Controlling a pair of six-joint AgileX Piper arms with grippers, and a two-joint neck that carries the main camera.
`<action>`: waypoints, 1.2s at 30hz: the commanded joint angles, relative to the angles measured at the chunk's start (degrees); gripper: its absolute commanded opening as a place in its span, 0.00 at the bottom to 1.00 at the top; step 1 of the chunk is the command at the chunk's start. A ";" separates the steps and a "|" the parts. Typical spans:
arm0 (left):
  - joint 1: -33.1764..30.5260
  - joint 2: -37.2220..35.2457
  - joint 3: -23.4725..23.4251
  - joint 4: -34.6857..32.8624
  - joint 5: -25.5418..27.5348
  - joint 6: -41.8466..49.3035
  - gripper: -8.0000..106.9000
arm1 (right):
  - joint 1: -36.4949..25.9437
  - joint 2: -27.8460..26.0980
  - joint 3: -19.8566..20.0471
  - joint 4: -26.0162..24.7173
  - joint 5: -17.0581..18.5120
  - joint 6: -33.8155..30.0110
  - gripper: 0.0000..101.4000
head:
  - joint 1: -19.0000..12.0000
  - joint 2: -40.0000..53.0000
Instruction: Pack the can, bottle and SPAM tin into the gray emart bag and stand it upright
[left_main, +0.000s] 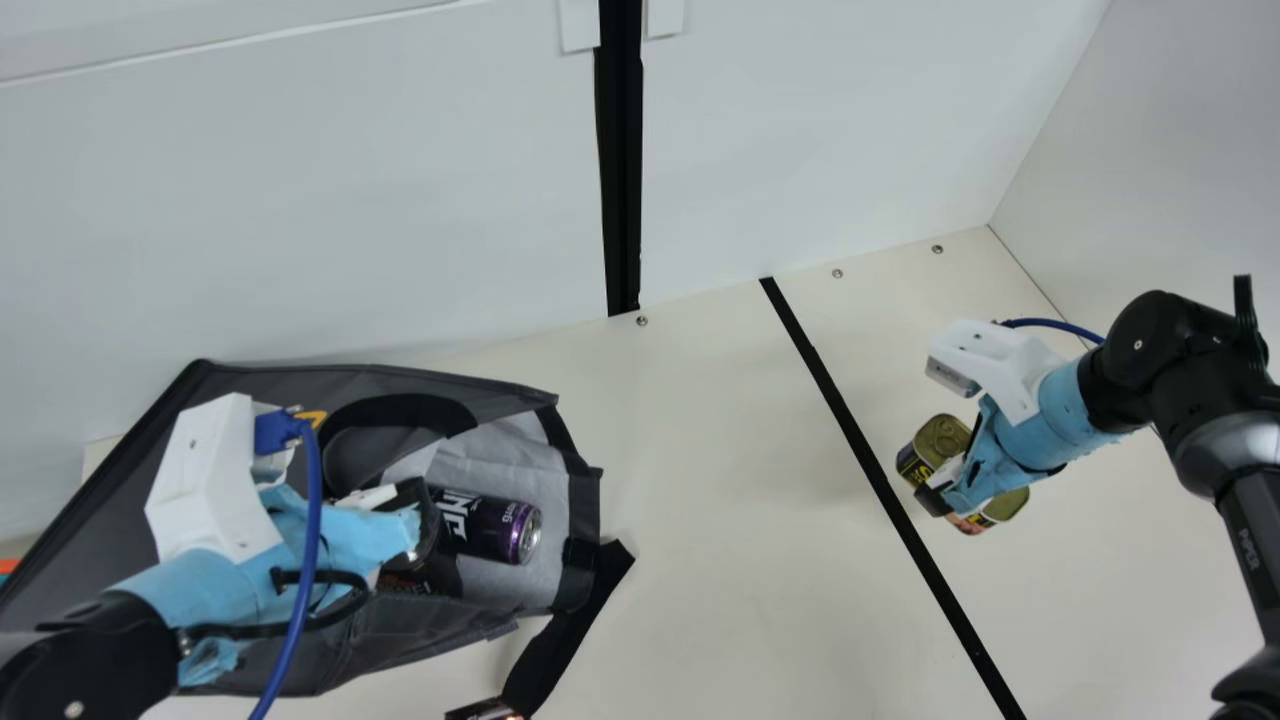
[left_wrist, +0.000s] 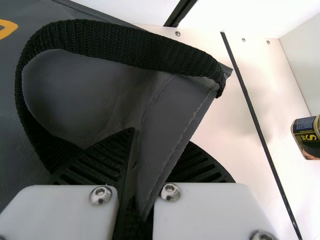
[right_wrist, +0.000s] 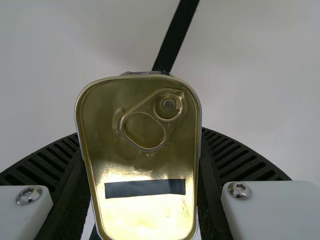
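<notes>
At the far left part of the table, a small orange-and-teal thing is seen beside the gray emart bag, which is laid on its side near the table's far edge, its mouth turned to the right. The left gripper is held at the mouth; in the left wrist view, its ribbed fingers are closed on a fold of the bag's gray wall, beside the arched black handle. Inside the bag, the purple can is laid on its side, its end pointed toward the opening. Just beside it, a dark printed container is partly hidden by the left gripper; whether it is the bottle cannot be told. From the mouth's near corner, a black strap is stretched toward the near side, where a dark, shiny object is cut off by the view's edge. Farther right, the table is crossed by a black stripe. Beyond it, below the table's far right corner, the SPAM tin is clamped by its long sides between the fingers of the right gripper, its gold pull-ring lid faced toward the wrist camera.
</notes>
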 joint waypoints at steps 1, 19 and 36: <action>0.00 0.00 0.00 0.00 0.00 0.00 0.00 | 0.56 -0.14 -0.22 0.05 0.24 -0.58 0.00 | -1.30 -0.14; 0.00 0.00 0.00 0.00 0.00 0.00 0.00 | 8.14 -1.76 -0.38 0.43 1.46 -2.75 0.00 | -1.30 -0.14; 0.00 0.00 0.00 0.00 0.00 0.00 0.00 | 16.29 -3.28 -0.09 0.35 1.76 -1.83 0.00 | -1.30 -0.14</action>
